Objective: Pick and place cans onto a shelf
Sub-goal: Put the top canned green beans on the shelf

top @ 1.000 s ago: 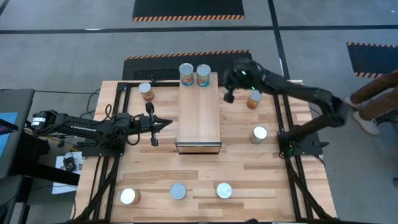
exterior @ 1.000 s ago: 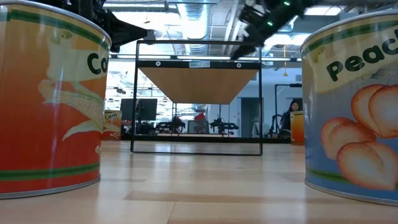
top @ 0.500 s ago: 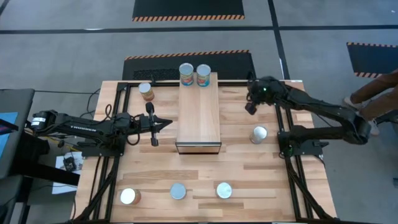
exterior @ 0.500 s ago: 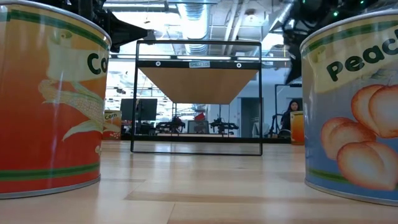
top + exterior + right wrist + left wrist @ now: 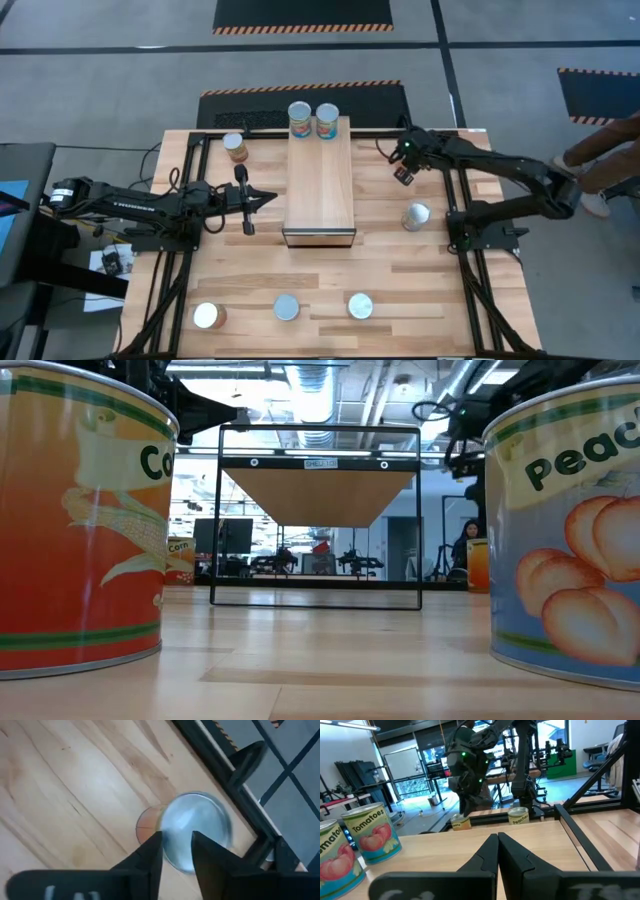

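Eight cans are in play, and two already stand on the far end of the shelf (image 5: 320, 185). My right gripper (image 5: 402, 172) hangs over the orange-sided can (image 5: 210, 835), which stands on the table right of the shelf, close to the black frame rail (image 5: 240, 765). My right fingers (image 5: 150, 857) are parted by only a narrow gap, and the silver lid sits off to one side of it. I judge that I should centre over the lid, spread wider than the tin, then come straight down so that neither finger clips the rim and tips it. The rail leaves little room on that side, so the fingers should straddle the can clear of it.

My left gripper (image 5: 497, 840) waits beside the shelf with its fingers pressed together.

Readable labels: "Tomatoes" on one shelf can (image 5: 370, 832), "Peac…" above painted peaches on the near right can (image 5: 565, 530), and "Co…" beside a corn cob on the near left can (image 5: 80, 520). A distant small can (image 5: 180, 558) reads "Corn".
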Robot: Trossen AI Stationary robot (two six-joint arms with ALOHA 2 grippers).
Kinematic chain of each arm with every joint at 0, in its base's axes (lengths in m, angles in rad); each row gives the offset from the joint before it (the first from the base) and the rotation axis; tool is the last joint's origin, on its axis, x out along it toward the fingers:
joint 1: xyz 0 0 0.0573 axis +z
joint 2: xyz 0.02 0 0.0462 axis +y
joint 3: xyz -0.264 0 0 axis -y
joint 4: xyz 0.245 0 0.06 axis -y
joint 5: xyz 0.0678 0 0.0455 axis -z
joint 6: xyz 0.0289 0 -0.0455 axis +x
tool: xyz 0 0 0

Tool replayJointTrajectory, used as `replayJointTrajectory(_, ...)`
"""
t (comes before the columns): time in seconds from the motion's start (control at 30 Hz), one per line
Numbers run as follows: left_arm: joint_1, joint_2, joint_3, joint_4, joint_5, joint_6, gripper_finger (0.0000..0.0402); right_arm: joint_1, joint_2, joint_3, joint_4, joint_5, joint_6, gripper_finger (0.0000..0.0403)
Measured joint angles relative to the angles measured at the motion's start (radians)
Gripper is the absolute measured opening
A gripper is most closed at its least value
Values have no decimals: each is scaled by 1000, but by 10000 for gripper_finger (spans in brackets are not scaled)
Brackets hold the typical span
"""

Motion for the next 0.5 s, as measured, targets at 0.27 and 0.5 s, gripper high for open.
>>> replayJointTrajectory(0.27, 0, 0, 0, -7, 0, 0, 0, 1, 109, 0, 50, 49, -19, 167)
replayJointTrajectory(0.5, 0, 0, 0, -7, 0, 0, 0, 1, 146, 3, 77, 99, -58, 108)
